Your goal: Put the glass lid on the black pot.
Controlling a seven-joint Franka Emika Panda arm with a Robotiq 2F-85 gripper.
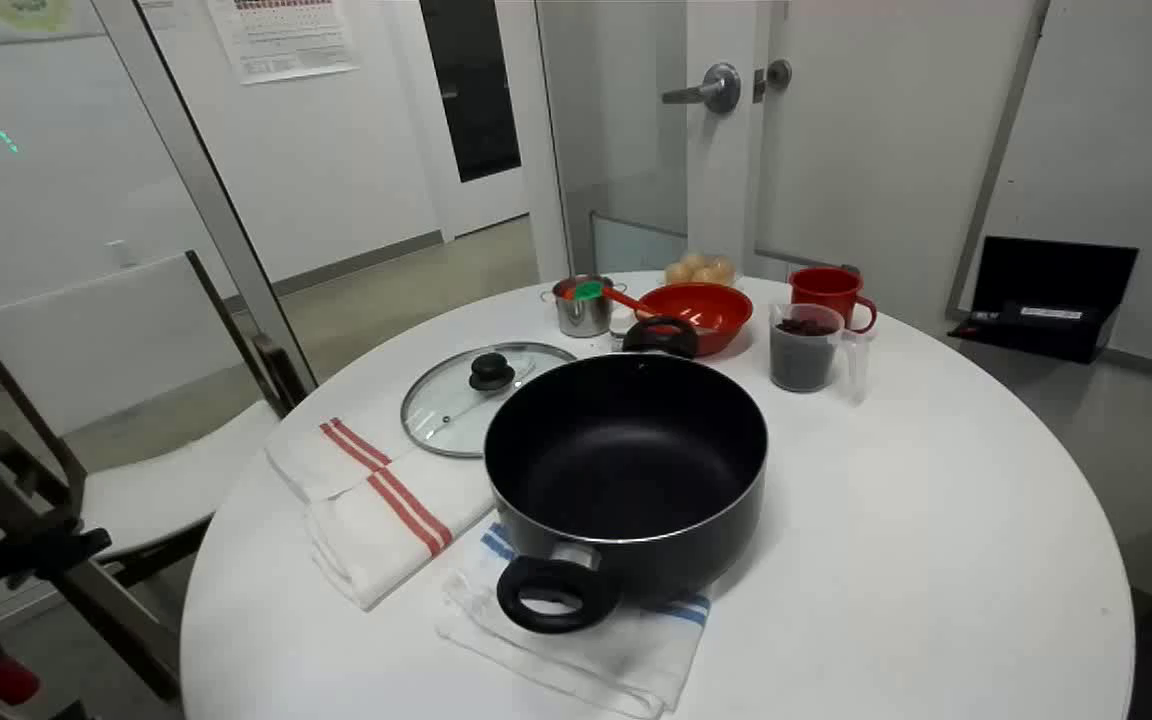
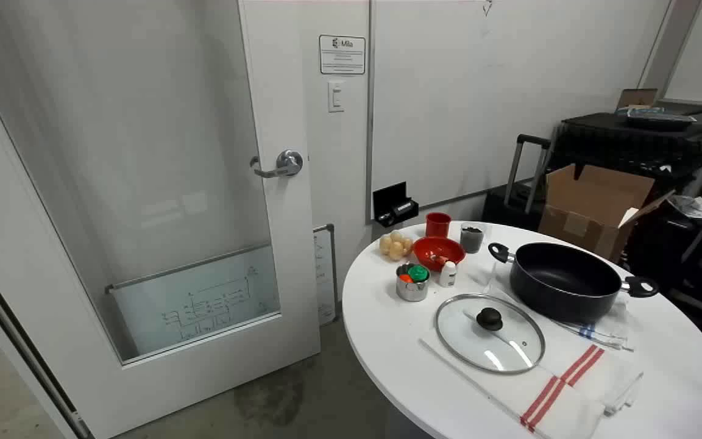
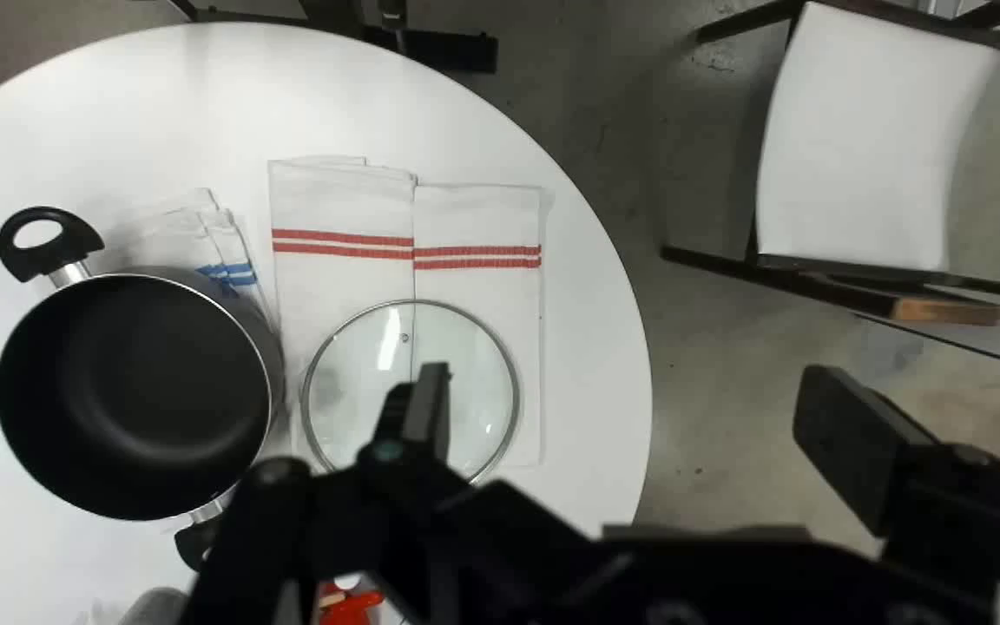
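The glass lid (image 1: 451, 405) lies flat, knob up, partly on the red-striped towel, in both exterior views (image 2: 464, 332). In the wrist view the lid (image 3: 474, 382) is partly covered by my left finger and its knob is hidden. The black pot (image 1: 626, 460) stands uncovered and empty beside the lid, on the blue-striped towel. It also shows in an exterior view (image 2: 564, 274) and at left in the wrist view (image 3: 135, 391). My gripper (image 3: 626, 373) is wide open and empty, above and beside the lid, its gap over the table edge and floor. The exterior views do not clearly show it.
The red-striped towel (image 1: 386, 500) and blue-striped towel (image 1: 586, 640) lie on the round white table (image 1: 916, 560). A steel cup (image 2: 412, 289), red bowl (image 2: 430, 250), red mug (image 2: 438, 224), measuring cup (image 2: 471, 238), white bottle (image 2: 448, 274) and eggs (image 2: 395, 245) stand behind. A chair (image 3: 865, 139) is beside the table.
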